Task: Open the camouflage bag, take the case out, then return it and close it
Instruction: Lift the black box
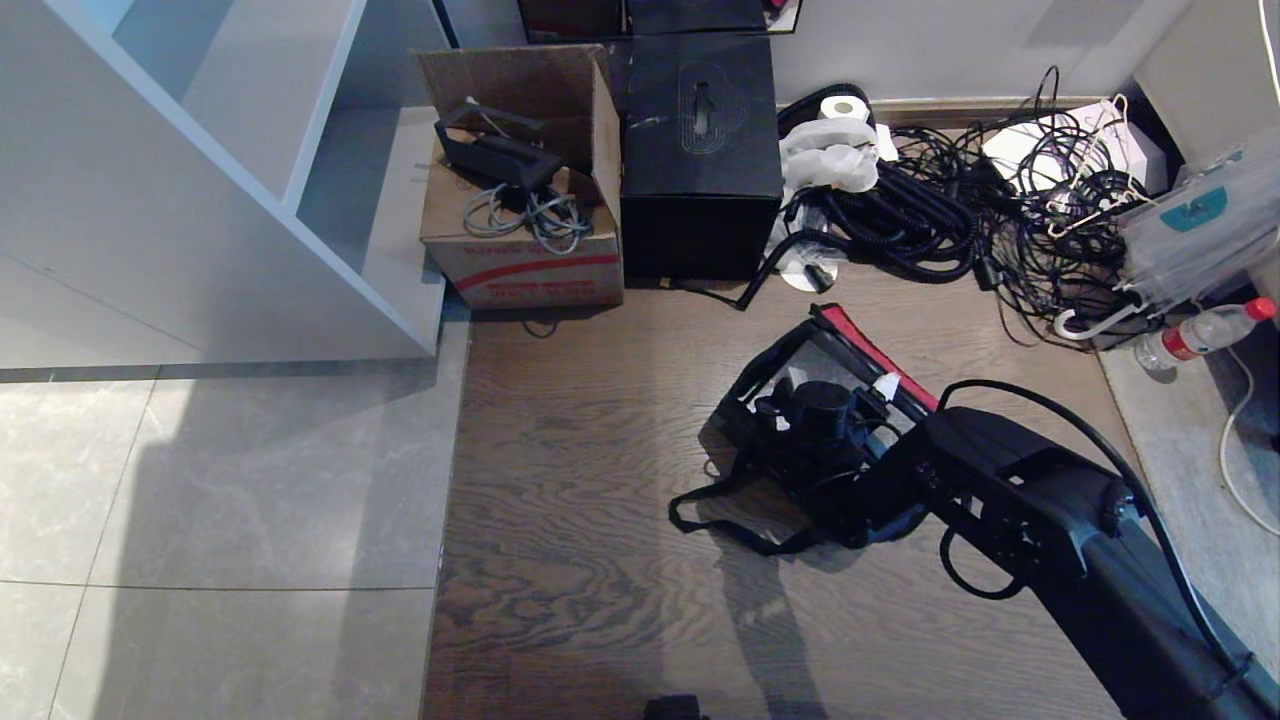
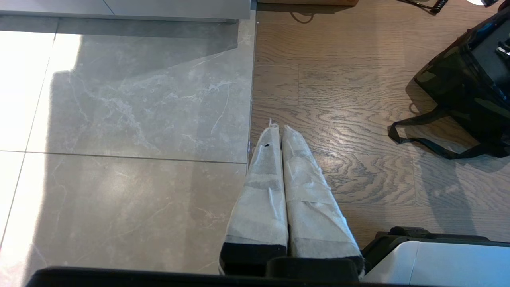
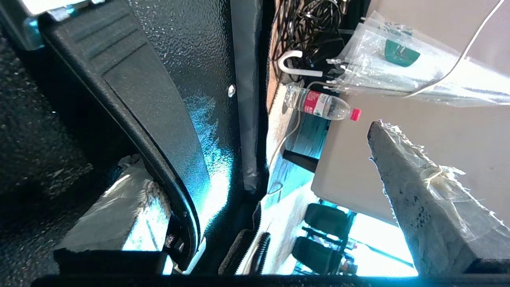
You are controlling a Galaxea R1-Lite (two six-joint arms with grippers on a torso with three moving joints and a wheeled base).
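The camouflage bag (image 1: 800, 440) lies open on the wood-grain floor (image 1: 580, 480), near the middle of the head view, its flap with a red edge (image 1: 875, 355) raised toward the tangle of cables; a black strap (image 1: 735, 520) trails from it over the boards. A black hard case (image 3: 171, 99) with a pebbled shell and a ribbed ridge fills much of the right wrist view. The right arm (image 1: 1050, 520) reaches in from the lower right, and the right gripper (image 3: 255, 175) stands wide apart at the case: one cloth-wrapped finger (image 3: 119, 207) is down beside the shell, the other (image 3: 422, 199) is clear of it in open air, so nothing is clamped. The left gripper (image 2: 282, 135) hangs parked over the seam between tile and wood, well apart from the bag, with its wrapped fingers pressed together. Behind the bag stand a tall black box (image 1: 700, 150) and, just beside it, an open cardboard carton (image 1: 520, 180). A water bottle (image 1: 1205, 330) with a red cap lies at the right edge of the floor.
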